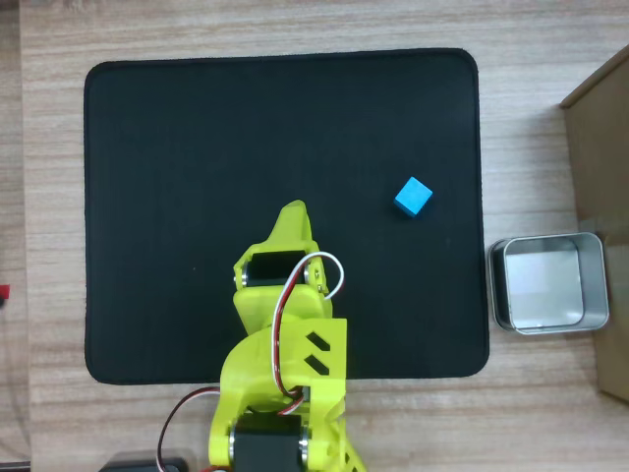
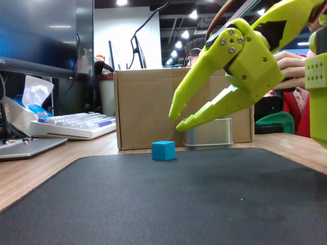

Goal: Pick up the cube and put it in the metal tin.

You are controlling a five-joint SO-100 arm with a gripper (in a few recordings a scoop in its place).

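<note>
I see the cube (image 1: 413,196) lying on the black mat (image 1: 197,147), toward the mat's right side in the overhead view, resting flat and apart from everything else. My gripper (image 2: 179,118) hangs above the mat, lime-green, with its two fingers closed and nothing between them. In the overhead view the gripper tip (image 1: 292,211) sits left of the cube and slightly lower in frame, well apart from it. In the fixed view the fingertips point down-left, above and right of the cube (image 2: 163,150). The metal tin (image 1: 548,283) stands off the mat's right edge on the wooden table (image 1: 550,413), beside a cardboard box (image 2: 148,104).
</note>
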